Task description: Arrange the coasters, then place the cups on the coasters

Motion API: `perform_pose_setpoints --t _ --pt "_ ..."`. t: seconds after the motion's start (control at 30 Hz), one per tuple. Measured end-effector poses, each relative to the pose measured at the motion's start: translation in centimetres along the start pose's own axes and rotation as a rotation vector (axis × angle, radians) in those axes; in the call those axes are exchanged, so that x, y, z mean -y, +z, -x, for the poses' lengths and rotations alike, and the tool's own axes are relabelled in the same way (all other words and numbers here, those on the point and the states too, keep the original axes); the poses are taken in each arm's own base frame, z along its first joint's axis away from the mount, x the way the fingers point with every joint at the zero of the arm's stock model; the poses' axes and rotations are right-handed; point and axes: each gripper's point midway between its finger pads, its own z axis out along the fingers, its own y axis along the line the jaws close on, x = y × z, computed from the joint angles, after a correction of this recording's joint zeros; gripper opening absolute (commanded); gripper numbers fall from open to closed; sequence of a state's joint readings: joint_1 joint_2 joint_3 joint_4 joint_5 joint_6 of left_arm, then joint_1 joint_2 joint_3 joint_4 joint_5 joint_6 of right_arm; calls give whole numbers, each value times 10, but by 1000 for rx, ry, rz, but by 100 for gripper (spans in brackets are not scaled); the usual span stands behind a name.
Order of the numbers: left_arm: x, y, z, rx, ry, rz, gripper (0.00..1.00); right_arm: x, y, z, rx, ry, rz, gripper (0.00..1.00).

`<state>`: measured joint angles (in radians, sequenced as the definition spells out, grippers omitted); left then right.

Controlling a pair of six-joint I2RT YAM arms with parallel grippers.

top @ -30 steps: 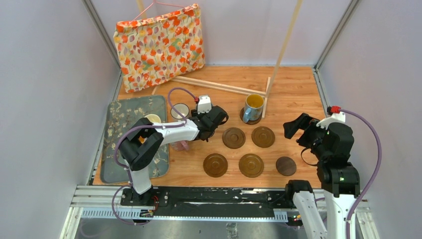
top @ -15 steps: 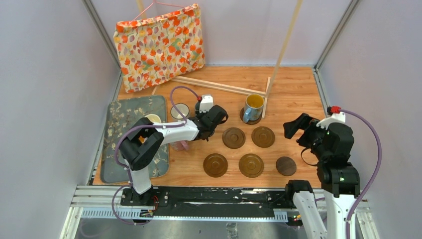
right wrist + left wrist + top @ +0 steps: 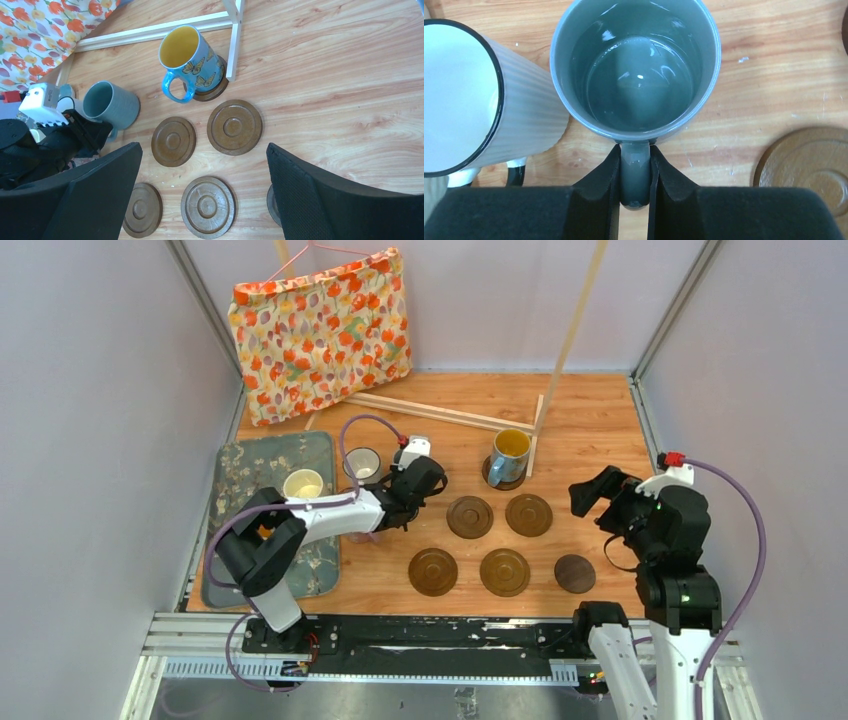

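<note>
left gripper (image 3: 634, 161) closed on the handle of the grey-blue mug (image 3: 636, 65), which stands upright on the bare wooden table (image 3: 600, 410), just beside the white mug (image 3: 459, 95) with a dark rim and near a bare coaster (image 3: 809, 170). right gripper (image 3: 204, 147) hovers over the right side of the table, jaws wide apart, holding nothing. blue mug (image 3: 192, 57) rests on its own coaster beside the wooden frame (image 3: 150, 32); five uncovered coasters (image 3: 505, 571) lie in two rows. cream mug (image 3: 303, 483) stands on the grey floral mat (image 3: 240, 480).

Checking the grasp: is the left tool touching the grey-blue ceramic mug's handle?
Touching. Left wrist view: the left tool clamps the grey-blue mug's handle, no gap.
</note>
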<state>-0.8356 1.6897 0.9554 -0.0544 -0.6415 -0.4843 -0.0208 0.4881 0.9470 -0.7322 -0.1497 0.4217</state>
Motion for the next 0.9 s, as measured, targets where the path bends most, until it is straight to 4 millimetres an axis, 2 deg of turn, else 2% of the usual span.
perform_pose_setpoints --t 0.17,0.43,0.53,0.73,0.9 --pt "-1 -19 0 21 68 -47 0 0 5 -2 -5 5 4 100" --pt "4 -52 13 81 95 -154 0 2 13 -5 -20 13 0 100" --pt "13 -65 16 98 102 -209 0 1 14 -4 -16 18 6 100" --pt "46 -90 11 109 138 -352 0 -1 14 -3 -12 24 16 100" --pt "62 -99 2 87 162 -429 0 -2 14 -3 -13 23 21 100"
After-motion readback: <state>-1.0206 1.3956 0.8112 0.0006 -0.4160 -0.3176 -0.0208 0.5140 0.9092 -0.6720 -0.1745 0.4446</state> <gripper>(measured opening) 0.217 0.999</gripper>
